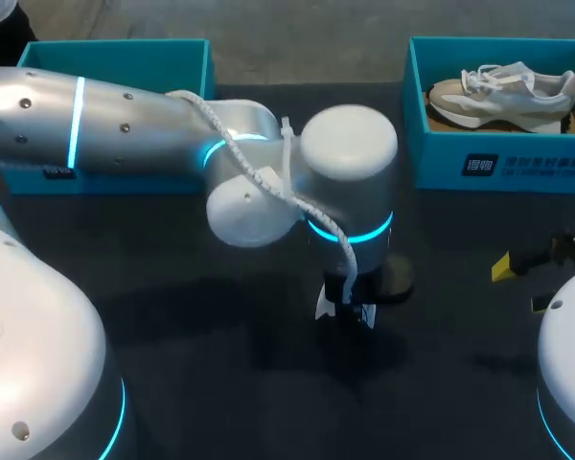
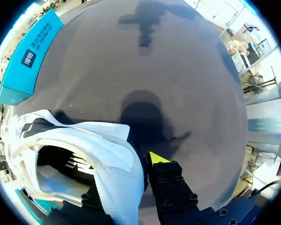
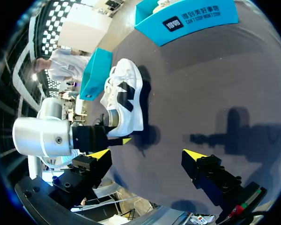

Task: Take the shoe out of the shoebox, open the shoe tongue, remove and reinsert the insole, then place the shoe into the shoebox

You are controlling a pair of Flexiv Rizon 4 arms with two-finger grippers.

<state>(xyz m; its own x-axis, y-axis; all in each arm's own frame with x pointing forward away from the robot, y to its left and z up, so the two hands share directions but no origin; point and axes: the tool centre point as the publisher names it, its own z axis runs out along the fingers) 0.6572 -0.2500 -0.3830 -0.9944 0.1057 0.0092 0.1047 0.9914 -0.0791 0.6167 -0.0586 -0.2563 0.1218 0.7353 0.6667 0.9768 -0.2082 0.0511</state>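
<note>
A white shoe with black side marks [image 3: 125,99] stands on the dark table just ahead of my right gripper [image 3: 146,154], which is open and holds nothing. My left gripper [image 2: 126,164] is at the shoe's heel: the white heel wall [image 2: 116,174] sits between its fingers, one inside the shoe opening and hidden, one outside with its yellow tip showing. In the head view my left arm reaches to the table's middle and its wrist covers the gripper [image 1: 350,309]; only a white sliver of the shoe [image 1: 324,307] shows. My right gripper [image 1: 522,264] stays at the right edge.
A teal shoebox [image 1: 503,163] at the back right holds a beige and white shoe [image 1: 503,91]. A second teal box [image 1: 125,57] stands at the back left, partly behind my left arm.
</note>
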